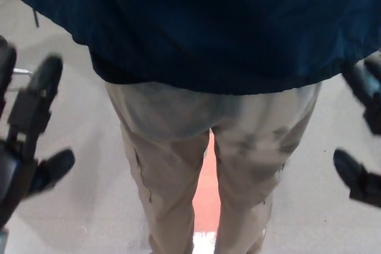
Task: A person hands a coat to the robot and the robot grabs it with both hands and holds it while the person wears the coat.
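Note:
A dark navy coat (220, 22) fills the top of the head view, hanging on a person seen from behind. Below its hem are the person's beige trousers (196, 147). My left hand (27, 129) is at the left edge, fingers spread apart and holding nothing, clear of the coat. At the right edge my right hand (363, 135) shows its thumb and fingers apart, also holding nothing, a little off the coat's hem.
The floor (77, 206) is grey, with an orange strip (207, 200) between the person's legs. A metal chair leg (21, 72) shows behind my left hand.

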